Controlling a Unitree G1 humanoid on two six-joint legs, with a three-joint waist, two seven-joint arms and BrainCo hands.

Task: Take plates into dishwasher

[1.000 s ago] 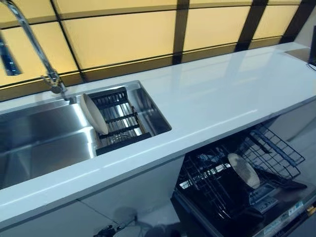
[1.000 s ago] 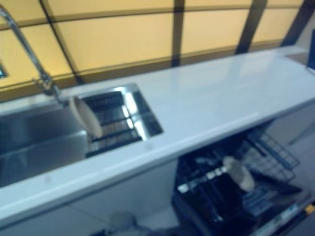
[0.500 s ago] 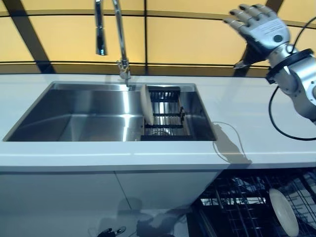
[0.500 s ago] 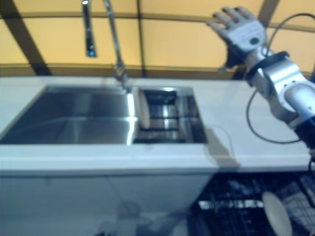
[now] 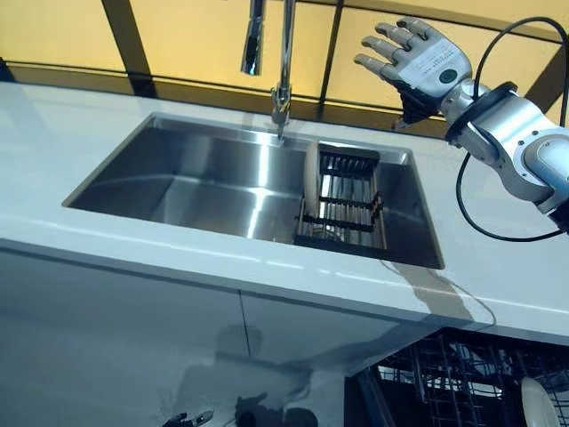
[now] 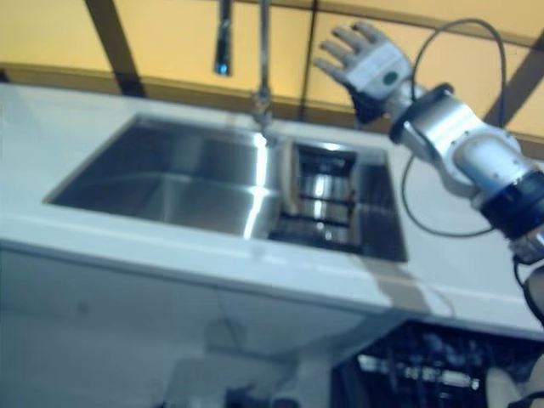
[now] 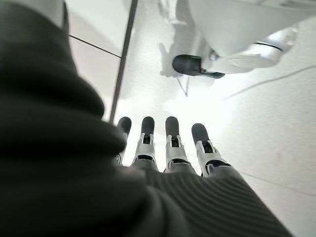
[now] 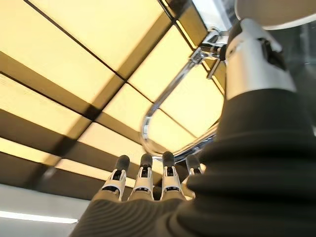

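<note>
A white plate (image 5: 310,175) stands on edge in a black rack (image 5: 345,196) at the right end of the steel sink (image 5: 204,178). Another white plate (image 5: 539,402) shows at the lower right in the dishwasher rack (image 5: 444,382) under the counter. My right hand (image 5: 416,64) is open, fingers spread, raised above the counter behind and to the right of the rack, touching nothing. In the right wrist view its fingers (image 8: 143,178) are straight and empty. My left hand (image 7: 168,148) shows in the left wrist view and at the bottom edge of both eye views, fingers straight, pointing at the floor.
A tall chrome faucet (image 5: 283,62) rises behind the sink, just left of my right hand. The white countertop (image 5: 116,240) runs along the front and both sides of the sink. A yellow tiled wall with dark lines stands behind.
The camera has swung left and down, so the sink has shifted right in the picture. My right hand has come lower and nearer the faucet and rack.
</note>
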